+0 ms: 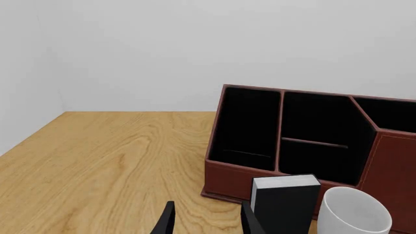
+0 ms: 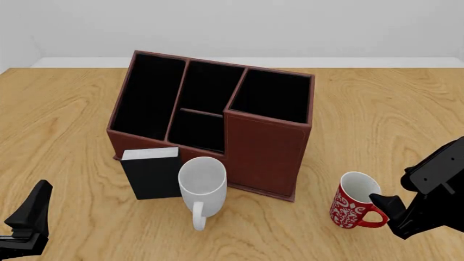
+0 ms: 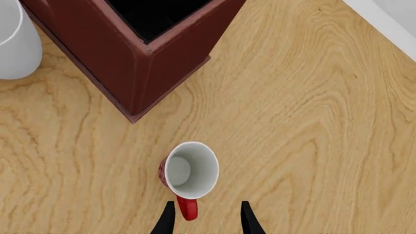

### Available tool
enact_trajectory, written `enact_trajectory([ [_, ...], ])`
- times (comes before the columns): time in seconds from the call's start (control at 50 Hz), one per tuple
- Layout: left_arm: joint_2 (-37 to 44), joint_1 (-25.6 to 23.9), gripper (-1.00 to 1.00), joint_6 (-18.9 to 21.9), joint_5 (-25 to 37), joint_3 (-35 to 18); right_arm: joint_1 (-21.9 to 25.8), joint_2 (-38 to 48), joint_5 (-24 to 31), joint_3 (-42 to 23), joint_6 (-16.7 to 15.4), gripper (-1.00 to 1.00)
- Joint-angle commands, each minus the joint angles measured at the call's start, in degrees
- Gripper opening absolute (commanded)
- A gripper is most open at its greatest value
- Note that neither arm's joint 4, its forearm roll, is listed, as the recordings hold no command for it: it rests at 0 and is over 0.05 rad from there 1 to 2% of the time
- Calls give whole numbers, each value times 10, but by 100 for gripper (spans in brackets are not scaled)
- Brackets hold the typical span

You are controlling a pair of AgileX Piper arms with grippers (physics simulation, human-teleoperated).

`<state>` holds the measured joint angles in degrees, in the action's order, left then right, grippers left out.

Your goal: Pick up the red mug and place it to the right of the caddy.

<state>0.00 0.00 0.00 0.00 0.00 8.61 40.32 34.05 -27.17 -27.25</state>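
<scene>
The red mug [image 2: 353, 206] stands upright on the table, to the right of the caddy [image 2: 264, 147] and apart from it. It shows white floral marks and a white inside, and its handle points toward my right gripper [image 2: 388, 210]. In the right wrist view the mug [image 3: 191, 170] sits just ahead of the open right gripper [image 3: 206, 222], its red handle [image 3: 187, 208] reaching between the fingers, close to one of them. The caddy's corner [image 3: 149, 63] lies beyond the mug. My left gripper [image 2: 32, 209] hangs open and holds nothing near the table's front left, also seen in its own view [image 1: 206, 222].
A plain white mug [image 2: 202, 182] and a small black box with a white top [image 2: 152, 173] stand against the caddy's front side. Both show in the left wrist view, box [image 1: 285, 202] and white mug [image 1: 354, 212], with the caddy [image 1: 234, 180] behind.
</scene>
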Motion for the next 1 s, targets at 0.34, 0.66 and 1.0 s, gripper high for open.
enact_trajectory([
  [0.34, 0, 0, 100, 0, 0, 0, 4, 29, -33, 34, 20, 100],
  [0.66, 0, 0, 100, 0, 0, 0, 2, 57, -61, 51, 23, 100],
  [1.0, 0, 0, 100, 0, 0, 0, -2, 79, -86, 65, 25, 100],
])
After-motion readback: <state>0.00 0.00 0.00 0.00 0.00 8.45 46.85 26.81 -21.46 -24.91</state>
